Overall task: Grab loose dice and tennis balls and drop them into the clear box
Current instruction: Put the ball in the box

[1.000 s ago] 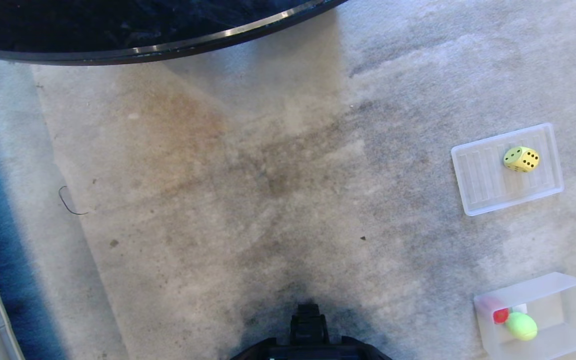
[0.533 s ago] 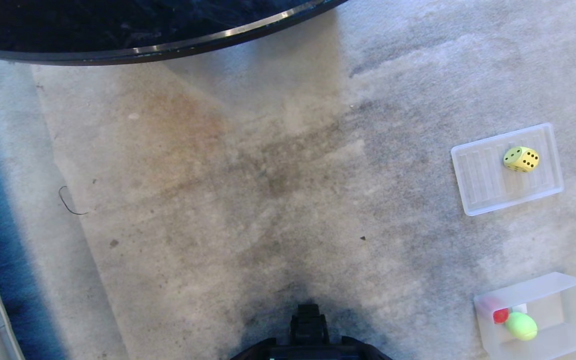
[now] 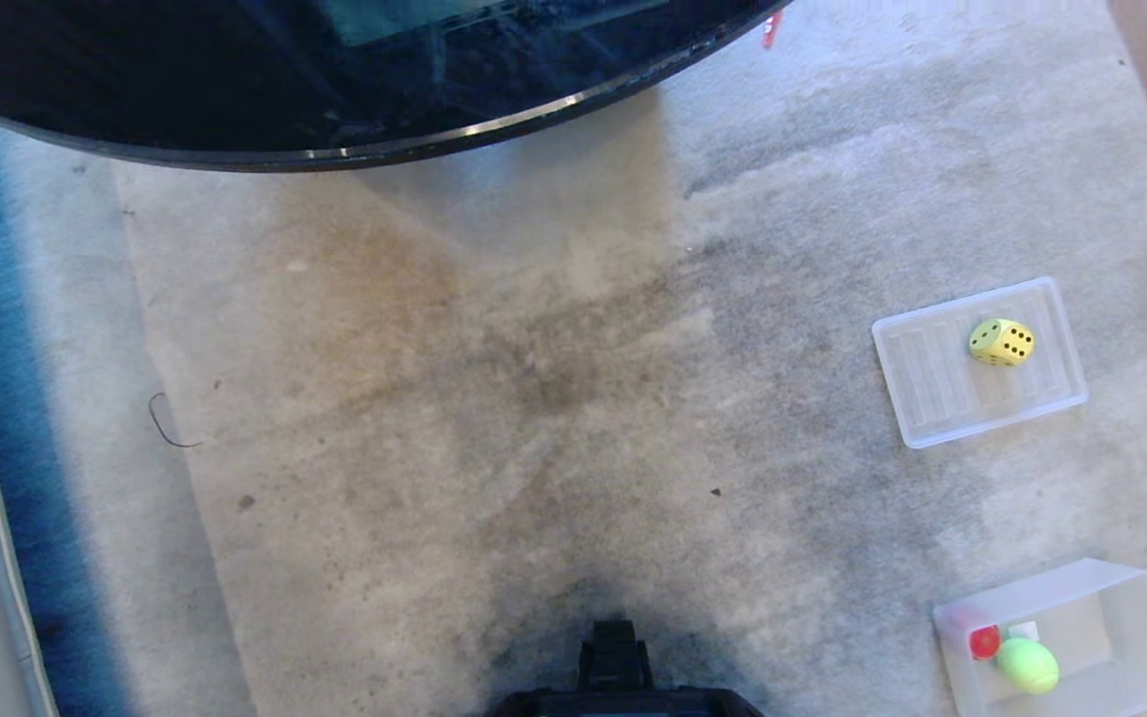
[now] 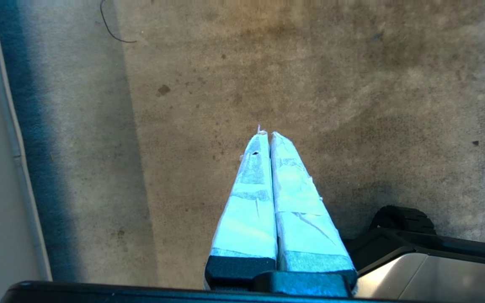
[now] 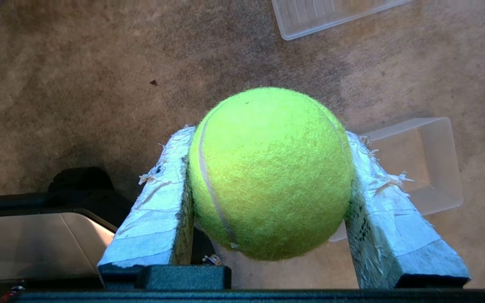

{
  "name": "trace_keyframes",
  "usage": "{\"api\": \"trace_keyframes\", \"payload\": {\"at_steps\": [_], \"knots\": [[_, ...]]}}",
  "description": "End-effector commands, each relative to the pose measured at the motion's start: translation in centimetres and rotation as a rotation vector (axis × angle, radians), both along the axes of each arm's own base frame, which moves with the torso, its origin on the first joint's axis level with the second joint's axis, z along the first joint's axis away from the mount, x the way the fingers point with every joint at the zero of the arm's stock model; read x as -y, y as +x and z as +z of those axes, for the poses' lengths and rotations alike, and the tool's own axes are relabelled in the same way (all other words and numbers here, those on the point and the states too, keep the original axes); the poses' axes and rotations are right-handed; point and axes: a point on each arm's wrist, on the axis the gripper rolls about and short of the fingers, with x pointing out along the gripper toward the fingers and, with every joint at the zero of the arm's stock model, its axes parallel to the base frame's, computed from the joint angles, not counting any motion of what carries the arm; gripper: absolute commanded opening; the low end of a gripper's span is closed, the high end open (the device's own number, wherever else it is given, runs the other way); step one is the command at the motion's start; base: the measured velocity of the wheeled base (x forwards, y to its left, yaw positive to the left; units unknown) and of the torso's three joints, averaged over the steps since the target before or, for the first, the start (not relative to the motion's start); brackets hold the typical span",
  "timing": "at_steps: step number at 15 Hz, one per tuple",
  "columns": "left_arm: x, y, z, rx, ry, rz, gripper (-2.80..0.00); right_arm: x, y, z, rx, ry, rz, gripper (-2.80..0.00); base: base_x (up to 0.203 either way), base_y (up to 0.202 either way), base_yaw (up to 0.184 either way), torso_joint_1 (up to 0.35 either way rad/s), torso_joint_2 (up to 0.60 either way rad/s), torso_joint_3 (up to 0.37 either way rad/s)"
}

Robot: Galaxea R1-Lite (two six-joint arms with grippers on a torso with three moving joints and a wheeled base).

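While neither arm shows in the head view, our wrist views fill in the rest. Furthest left, our left hand (image 4: pixel 270 136) hangs over bare carpet (image 3: pixel 534 398) with its two taped fingers pressed together, clenched on nothing. Beside it, our right hand (image 5: pixel 267 139) is grasping a tennis ball (image 5: pixel 270 172) between its frayed taped fingers (image 5: pixel 162 202), the ball filling the gap between them.

Moving right across the carpet in the head view, we come to the flat ribbed lid (image 3: pixel 922 388), and on it sits the yellow die (image 3: pixel 1002 342) with black dots. Nearer to us and a little further right stands the clear box (image 3: pixel 1121 597), already holding the red die (image 3: pixel 984 642) and a second tennis ball (image 3: pixel 1028 665), which lie touching against its left wall.

We judge the step in hand to be the carry: one ball is gripped, and in the right wrist view the box lies beyond and to one side of it, not underneath. The next move calls for bringing the right hand above the box opening and releasing there. The yellow die remains loose for a later pick.

A small white die (image 3: pixel 1025 630) shows on the box bottom, but we cannot read any dots on it, and no brand is legible on the ball.
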Motion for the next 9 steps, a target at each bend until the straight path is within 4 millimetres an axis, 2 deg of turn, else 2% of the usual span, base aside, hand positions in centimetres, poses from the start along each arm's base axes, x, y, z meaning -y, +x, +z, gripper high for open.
{"api": "trace_keyframes", "payload": {"at_steps": [1,4,9], "knots": [[0.00,0.00,0.01,0.001,-0.003,0.001,-2.80,0.00,0.01,-0.01,-0.002,0.000,-0.001,-2.80,0.000,0.000,0.000,0.002,0.01,0.195],[0.00,0.00,0.00,0.000,0.000,0.000,-2.80,0.00,0.01,-0.01,-0.002,0.000,-0.001,-2.80,0.000,0.000,0.000,0.004,0.00,0.078],[0.00,0.00,0.00,0.000,0.000,0.000,-2.80,0.00,0.01,-0.01,-0.002,-0.001,0.000,-2.80,0.000,0.000,0.000,0.000,0.00,0.000]]}}
